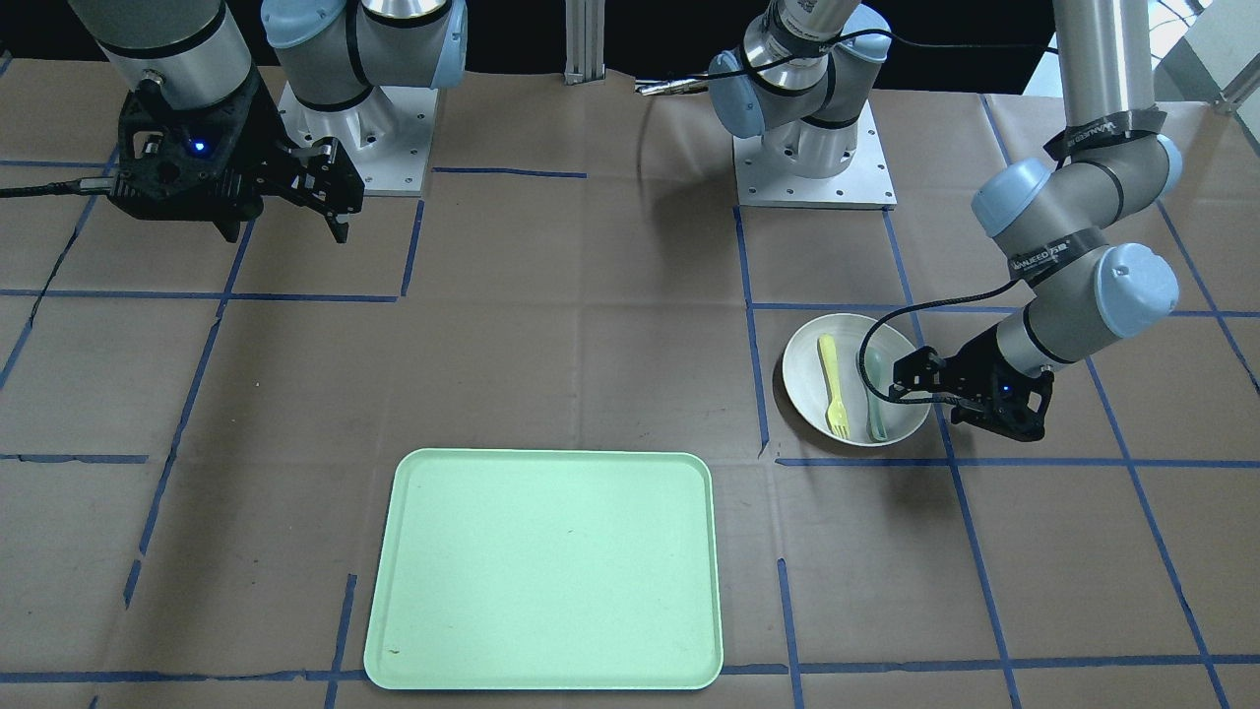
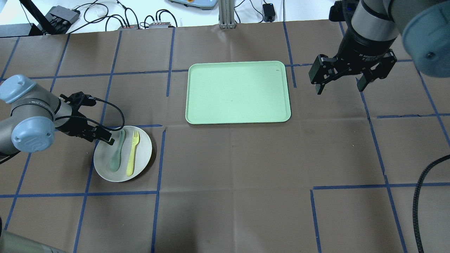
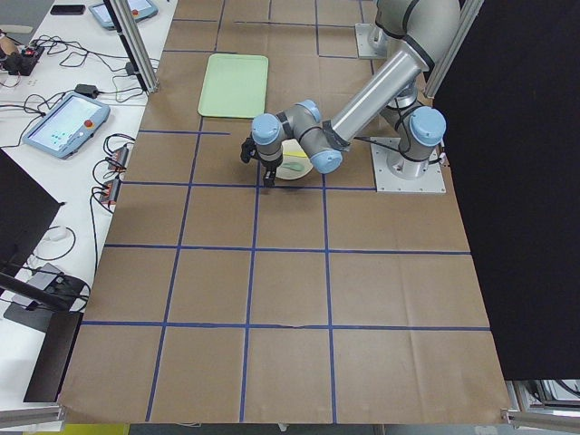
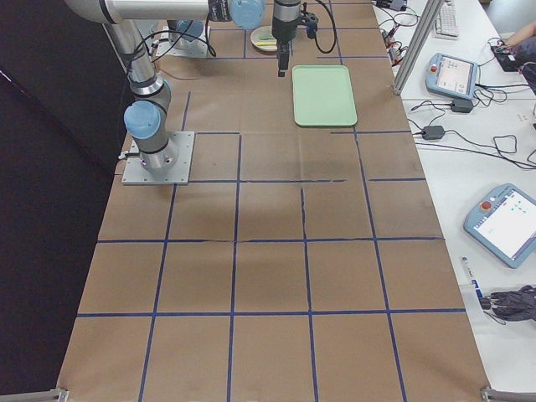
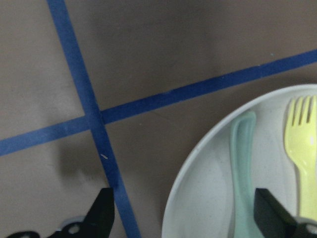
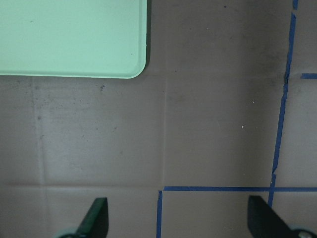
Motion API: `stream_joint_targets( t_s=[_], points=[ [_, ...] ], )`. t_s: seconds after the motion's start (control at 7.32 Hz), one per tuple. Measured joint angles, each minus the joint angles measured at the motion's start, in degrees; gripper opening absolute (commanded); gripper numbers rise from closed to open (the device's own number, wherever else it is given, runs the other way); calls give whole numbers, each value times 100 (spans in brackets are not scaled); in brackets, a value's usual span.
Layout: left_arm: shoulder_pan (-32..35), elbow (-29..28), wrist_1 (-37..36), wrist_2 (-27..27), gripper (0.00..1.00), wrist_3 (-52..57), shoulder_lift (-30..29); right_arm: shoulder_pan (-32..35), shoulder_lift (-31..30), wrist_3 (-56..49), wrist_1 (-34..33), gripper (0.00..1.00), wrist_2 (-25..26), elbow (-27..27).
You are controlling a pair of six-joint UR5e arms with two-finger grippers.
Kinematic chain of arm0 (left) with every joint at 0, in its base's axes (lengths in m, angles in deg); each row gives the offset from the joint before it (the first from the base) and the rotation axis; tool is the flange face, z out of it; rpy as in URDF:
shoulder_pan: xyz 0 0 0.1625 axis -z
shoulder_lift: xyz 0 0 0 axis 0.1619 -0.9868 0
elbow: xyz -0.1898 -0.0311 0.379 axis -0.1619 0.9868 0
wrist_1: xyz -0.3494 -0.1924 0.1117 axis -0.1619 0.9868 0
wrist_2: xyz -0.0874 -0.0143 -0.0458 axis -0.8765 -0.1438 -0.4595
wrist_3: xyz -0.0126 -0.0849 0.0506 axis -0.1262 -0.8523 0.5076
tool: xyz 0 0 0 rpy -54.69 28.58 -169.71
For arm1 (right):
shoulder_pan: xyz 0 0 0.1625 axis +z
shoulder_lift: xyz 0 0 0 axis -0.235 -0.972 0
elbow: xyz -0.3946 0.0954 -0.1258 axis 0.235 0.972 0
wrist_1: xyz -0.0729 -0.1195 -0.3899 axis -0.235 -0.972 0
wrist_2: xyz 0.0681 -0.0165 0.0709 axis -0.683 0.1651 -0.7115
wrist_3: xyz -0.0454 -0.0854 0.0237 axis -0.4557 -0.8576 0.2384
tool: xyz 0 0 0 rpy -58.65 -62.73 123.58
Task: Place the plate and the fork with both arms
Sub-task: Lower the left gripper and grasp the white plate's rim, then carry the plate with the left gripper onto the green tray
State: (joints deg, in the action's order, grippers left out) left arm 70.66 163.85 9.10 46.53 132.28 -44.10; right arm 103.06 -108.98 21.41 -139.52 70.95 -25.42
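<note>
The off-white plate (image 2: 142, 155) sits on the table at the left of the overhead view. The pale yellow fork (image 2: 133, 153) lies on it beside a grey-green spoon (image 2: 116, 151). My left gripper (image 2: 102, 136) is open and low at the plate's rim. In the left wrist view (image 5: 185, 204) one finger is over the table and the other over the plate (image 5: 208, 198), near the spoon (image 5: 241, 163) and fork (image 5: 299, 144). My right gripper (image 2: 339, 81) is open and empty, above the table right of the tray. In the front-facing view the plate (image 1: 802, 379) and left gripper (image 1: 911, 382) show at the right.
The pale green tray (image 2: 239, 93) lies flat at the far middle of the table, with nothing on it; it also shows in the front-facing view (image 1: 546, 571) and its corner in the right wrist view (image 6: 74, 39). Blue tape lines cross the brown table cover. Both arm bases stand at the robot's edge.
</note>
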Motion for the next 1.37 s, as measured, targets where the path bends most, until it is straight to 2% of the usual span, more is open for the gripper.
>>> stream_joint_targets(
  t_s=[0.27, 0.41, 0.55, 1.37],
  points=[
    [-17, 24, 0, -3, 35, -56, -7, 0, 0, 0, 0, 100, 1, 0],
    [-25, 25, 6, -3, 24, -92, -10, 0, 0, 0, 0, 100, 1, 0],
    [-33, 23, 8, -5, 17, -107, -12, 0, 0, 0, 0, 100, 1, 0],
    [-29, 2, 17, -18, 0, -124, 114, 0, 0, -1, 0, 100, 1, 0]
  ],
)
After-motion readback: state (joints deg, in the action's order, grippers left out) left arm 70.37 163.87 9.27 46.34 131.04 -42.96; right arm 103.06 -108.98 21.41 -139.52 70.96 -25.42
